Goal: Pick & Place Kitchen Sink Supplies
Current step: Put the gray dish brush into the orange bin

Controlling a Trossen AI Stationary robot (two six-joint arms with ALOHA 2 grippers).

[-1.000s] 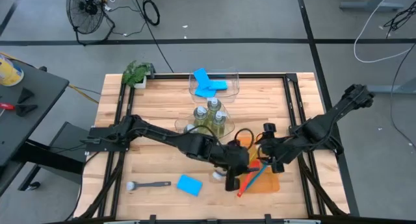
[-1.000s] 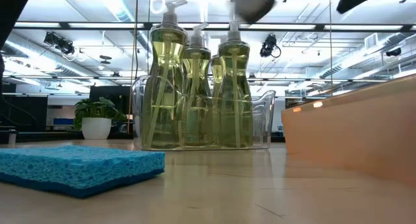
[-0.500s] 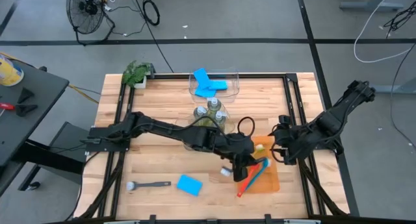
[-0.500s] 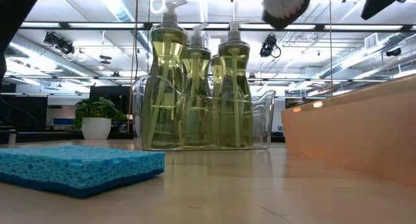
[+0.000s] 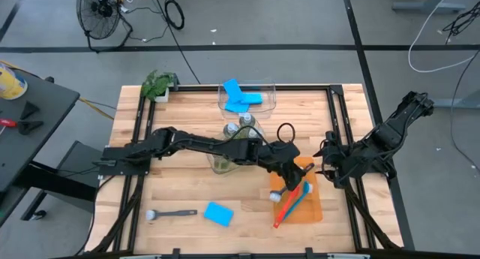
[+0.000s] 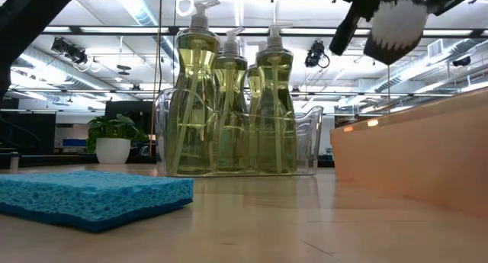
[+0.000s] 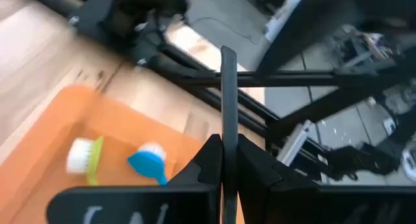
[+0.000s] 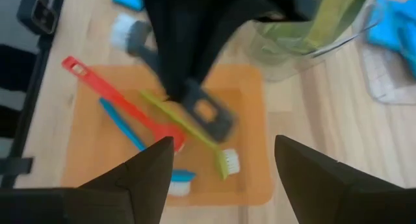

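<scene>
high view: left arm carries a dark grey brush over the orange tray

high view shows the left gripper (image 5: 287,171) reaching across the table to hang over the far part of the flat orange tray (image 5: 315,209). its fingers are pinched narrow on the slim handle of a dark grey dish brush (image 5: 277,193), whose white bristle head pokes out toward the table's front. in the left wrist view that handle (image 7: 228,107) runs straight out between the fingers (image 7: 255,164). the right gripper (image 5: 330,163) waits beside the tray's right edge, fingers spread wide and holding nothing.

already lying in the tray are a red brush (image 8: 120,100), a blue brush (image 8: 140,146) and a yellow-green brush (image 8: 188,136), crossing each other. the clear bin (image 6: 305,137) of pump bottles (image 6: 274,103) stands mid-table, sponges (image 5: 240,97) sit in the far clear bin, and one blue sponge (image 5: 218,213) and another grey brush (image 5: 171,213) lie loose on the wood near the front.

the held brush is probably light and stiff, with hard smooth plastic that could twist in a narrow pinch since the head outweighs the handle. a hold near the middle of the handle, closer to the head, would likely keep it from swinging. the loose sponge should be soft and squashy, best taken across its short sides.
</scene>
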